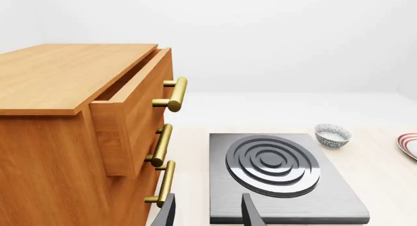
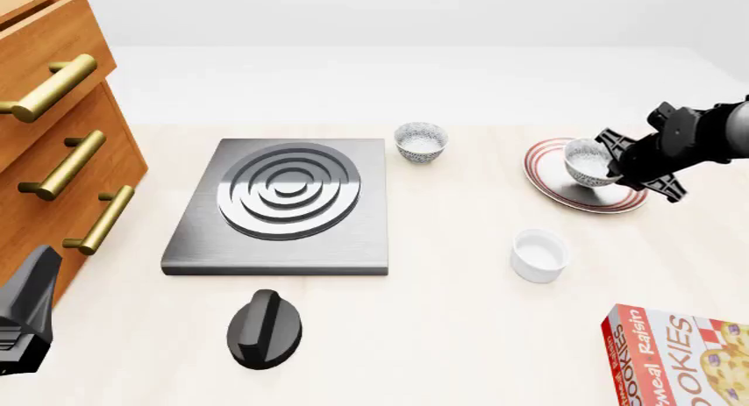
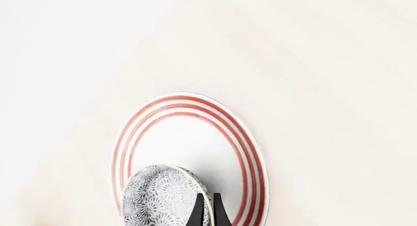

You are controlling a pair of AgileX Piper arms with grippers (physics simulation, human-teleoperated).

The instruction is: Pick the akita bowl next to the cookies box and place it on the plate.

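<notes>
R gripper (image 2: 611, 165) is over the plate (image 2: 550, 188) at the far right of the worktop (image 2: 468, 336), its fingers (image 3: 198, 211) pinched nearly together on the rim of the akita bowl (image 2: 587, 160), 1 finger inside and 1 outside. Bowl is tilted, held above the plate's surface; can't tell if it touches. The 2nd speckled bowl (image 2: 420, 141) sits apart on the worktop, just past the far right corner of the stove plate (image 2: 287, 204). White cup (image 2: 539, 255) stands nearer the camera than the plate, and the cookies box (image 2: 679, 358) lies at the near right corner, well apart from the held bowl. L gripper (image 1: 207, 211) hangs low at the near left beside the wooden drawer cabinet (image 2: 47, 143), fingers spread w/ nothing between them. Black knob (image 2: 265, 329) lies in front of the stove plate.
</notes>
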